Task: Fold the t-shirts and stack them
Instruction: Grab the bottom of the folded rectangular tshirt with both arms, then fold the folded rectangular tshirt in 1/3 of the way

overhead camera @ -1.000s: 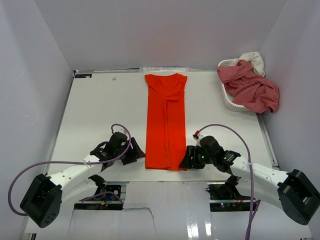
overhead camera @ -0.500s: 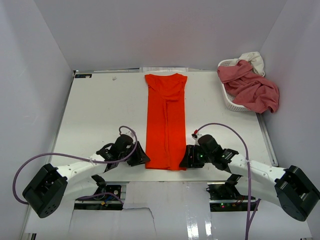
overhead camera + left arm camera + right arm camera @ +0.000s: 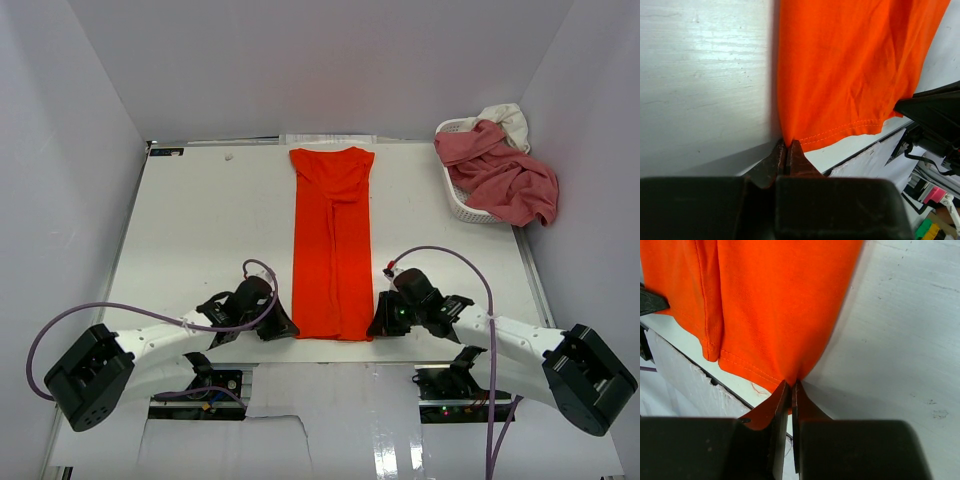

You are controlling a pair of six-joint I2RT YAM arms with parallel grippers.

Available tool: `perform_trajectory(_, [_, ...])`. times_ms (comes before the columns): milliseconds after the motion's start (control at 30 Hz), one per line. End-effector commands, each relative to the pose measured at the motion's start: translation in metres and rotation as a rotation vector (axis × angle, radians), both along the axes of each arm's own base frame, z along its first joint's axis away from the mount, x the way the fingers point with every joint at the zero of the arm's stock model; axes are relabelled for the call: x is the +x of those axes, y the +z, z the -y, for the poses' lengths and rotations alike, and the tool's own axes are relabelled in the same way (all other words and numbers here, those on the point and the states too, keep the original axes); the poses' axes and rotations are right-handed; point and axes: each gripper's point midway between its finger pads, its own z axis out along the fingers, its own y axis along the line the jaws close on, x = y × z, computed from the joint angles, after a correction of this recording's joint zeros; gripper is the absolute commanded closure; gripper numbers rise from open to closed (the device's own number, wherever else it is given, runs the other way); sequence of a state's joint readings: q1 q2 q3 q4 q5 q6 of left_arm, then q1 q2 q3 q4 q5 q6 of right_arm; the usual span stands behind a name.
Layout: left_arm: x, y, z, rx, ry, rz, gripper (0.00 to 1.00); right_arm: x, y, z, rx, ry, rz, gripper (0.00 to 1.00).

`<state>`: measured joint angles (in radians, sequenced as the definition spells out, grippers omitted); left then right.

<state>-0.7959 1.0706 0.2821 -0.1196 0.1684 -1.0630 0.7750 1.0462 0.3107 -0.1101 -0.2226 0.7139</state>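
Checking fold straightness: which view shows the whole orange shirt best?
Top external: the orange shirt lies full length, collar to hem. Wrist views show only the hem corners pinched by the left gripper and right gripper.

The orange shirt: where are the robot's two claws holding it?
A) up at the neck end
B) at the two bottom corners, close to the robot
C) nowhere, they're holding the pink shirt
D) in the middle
B: the wrist views show the left gripper and the right gripper each pinched shut on a hem corner of the orange shirt, at the end nearest the arm bases.
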Motion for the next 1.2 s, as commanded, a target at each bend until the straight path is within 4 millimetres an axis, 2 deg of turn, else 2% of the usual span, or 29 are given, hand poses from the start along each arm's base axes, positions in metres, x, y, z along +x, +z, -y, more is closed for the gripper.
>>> perform_trajectory(0, [-0.018,-0.029,-0.026,0.136,0.006,-0.074,1.0,-0.002,-0.004,0.007,-0.051,0.011,-0.012,0.92])
perform_trajectory(233, [-0.016,-0.023,-0.023,0.129,-0.01,-0.059,1.0,-0.005,0.007,0.003,-0.025,0.03,-0.014,0.92])
perform_trajectory(333, [-0.012,-0.017,-0.023,0.146,-0.01,-0.041,1.0,-0.005,0.019,0.004,-0.021,0.039,-0.001,0.92])
perform_trajectory(467, [-0.001,-0.003,-0.02,0.158,-0.004,-0.007,1.0,0.005,0.036,0.006,-0.048,0.029,0.046,0.92])
perform_trajectory(500, [0.005,0.005,-0.015,0.15,-0.004,0.009,1.0,0.01,0.047,0.002,-0.037,0.04,0.074,0.92])
perform_trajectory(567, [0.009,0.011,-0.014,0.154,-0.006,0.015,1.0,0.012,0.052,0.001,-0.05,0.056,0.079,0.92])
perform_trajectory(600, [0.014,0.019,-0.009,0.142,-0.008,0.03,1.0,0.016,0.063,-0.003,-0.041,0.076,0.106,0.92])
perform_trajectory(767, [0.027,0.036,0.0,0.135,-0.017,0.067,1.0,0.027,0.077,-0.008,-0.05,0.093,0.142,0.92])
perform_trajectory(967, [0.058,0.068,0.001,0.156,0.02,0.15,1.0,0.041,0.085,-0.011,-0.063,0.084,0.174,0.92])
perform_trajectory(1167, [0.109,0.093,-0.02,0.176,0.113,0.234,1.0,0.065,0.087,-0.006,-0.094,0.057,0.2,0.92])
